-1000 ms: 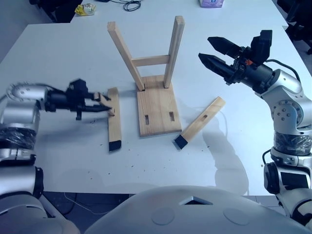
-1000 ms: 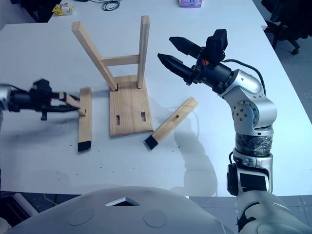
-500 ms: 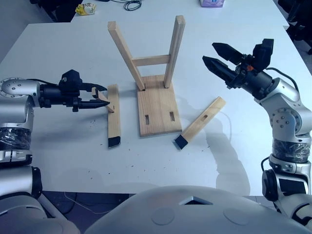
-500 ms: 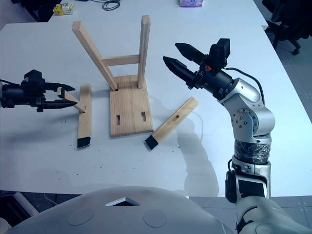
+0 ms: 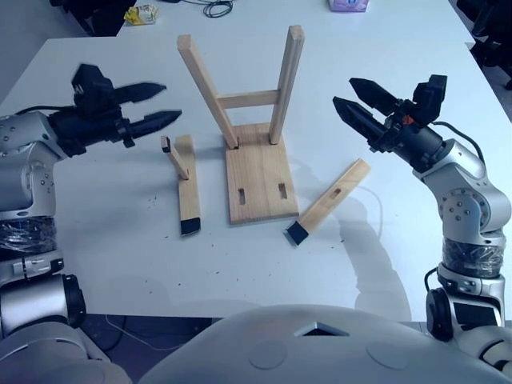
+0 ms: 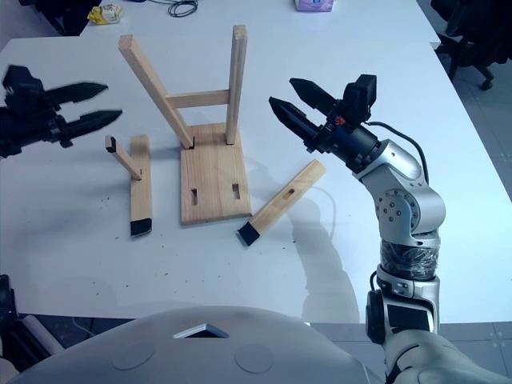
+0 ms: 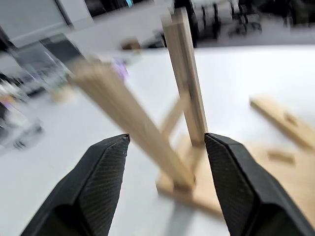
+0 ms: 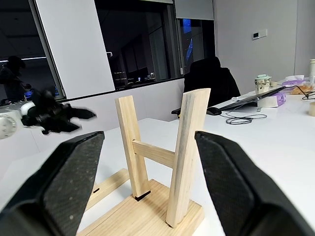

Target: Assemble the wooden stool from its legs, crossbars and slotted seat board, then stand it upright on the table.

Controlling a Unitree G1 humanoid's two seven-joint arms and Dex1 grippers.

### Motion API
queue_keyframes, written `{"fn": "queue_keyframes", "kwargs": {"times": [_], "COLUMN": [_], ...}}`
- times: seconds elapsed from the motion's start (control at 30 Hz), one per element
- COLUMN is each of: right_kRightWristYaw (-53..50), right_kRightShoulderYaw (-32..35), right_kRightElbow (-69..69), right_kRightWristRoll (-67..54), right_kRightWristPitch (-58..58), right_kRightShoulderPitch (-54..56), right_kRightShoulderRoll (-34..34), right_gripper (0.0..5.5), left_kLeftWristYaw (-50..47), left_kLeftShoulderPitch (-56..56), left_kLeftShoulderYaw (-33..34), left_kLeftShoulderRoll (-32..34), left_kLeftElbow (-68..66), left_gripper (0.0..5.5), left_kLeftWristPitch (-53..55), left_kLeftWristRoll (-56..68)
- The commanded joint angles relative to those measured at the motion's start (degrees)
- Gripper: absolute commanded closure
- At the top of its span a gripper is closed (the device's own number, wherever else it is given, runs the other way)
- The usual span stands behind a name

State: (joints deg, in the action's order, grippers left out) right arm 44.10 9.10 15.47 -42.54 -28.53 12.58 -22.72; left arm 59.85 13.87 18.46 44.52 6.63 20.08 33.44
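We see the left gripper (image 5: 172, 100) lifted clear of the left loose leg (image 5: 187, 196), its jaws apart and empty. That leg lies flat on the table (image 5: 104, 240) beside the slotted seat board (image 5: 258, 188), with a short crossbar (image 5: 174, 158) jutting from it. Two upright legs (image 5: 286, 84) stand in the board. The right gripper (image 5: 342, 90) hovers with its jaws apart above the right loose leg (image 5: 332, 198).

Left gripper (image 5: 170, 100) now raised clear of the loose leg (image 5: 186, 190), fingers apart, empty.
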Motion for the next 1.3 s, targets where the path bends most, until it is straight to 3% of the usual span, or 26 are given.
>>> {"fn": "queue_keyframes", "kwargs": {"times": [0.03,0.27,0.37,0.5,0.63,1.0,1.17,1.3], "right_kRightWristYaw": [-1.0,-2.3,-2.2,-2.3,-2.7,-3.1,-3.0,-2.5], "right_kRightShoulderYaw": [2.1,2.0,1.1,0.0,-0.2,0.6,0.6,-0.2], "right_kRightElbow": [0.8,-0.2,-0.7,-1.1,-0.7,-1.0,-1.7,-2.7], "right_kRightWristRoll": [-1.3,-2.1,-2.0,-1.9,-2.3,-3.6,-3.7,-2.6], "right_kRightWristPitch": [-0.4,-0.8,-1.0,-0.9,-0.8,-1.1,-1.8,-1.7], "right_kRightShoulderPitch": [0.6,3.4,4.2,4.9,3.8,3.8,4.6,5.2], "right_kRightShoulderRoll": [-1.0,0.3,0.3,0.9,1.4,2.0,1.5,1.2], "right_gripper": [2.1,2.1,2.1,2.1,2.1,2.1,2.1,2.1], "left_kLeftWristYaw": [-15.4,-42.6,-50.5,-57.1,-60.4,-64.4,-64.9,-63.0], "left_kLeftShoulderPitch": [-5.4,-8.8,-8.0,-7.3,-4.7,3.1,-4.3,-15.4], "left_kLeftShoulderYaw": [4.3,-1.6,-4.2,-2.8,0.9,3.3,1.1,-3.7], "left_kLeftShoulderRoll": [-7.9,-25.3,-30.3,-33.8,-34.0,-33.4,-35.8,-36.5], "left_kLeftElbow": [14.7,22.7,23.0,21.4,22.1,28.4,29.0,20.7], "left_gripper": [2.68,2.68,2.68,2.68,2.68,2.68,2.68,2.68], "left_kLeftWristPitch": [5.4,3.5,2.9,2.8,3.4,2.5,3.9,5.5], "left_kLeftWristRoll": [5.4,-4.1,-8.7,-11.1,-9.7,-7.6,-8.7,-13.4]}}
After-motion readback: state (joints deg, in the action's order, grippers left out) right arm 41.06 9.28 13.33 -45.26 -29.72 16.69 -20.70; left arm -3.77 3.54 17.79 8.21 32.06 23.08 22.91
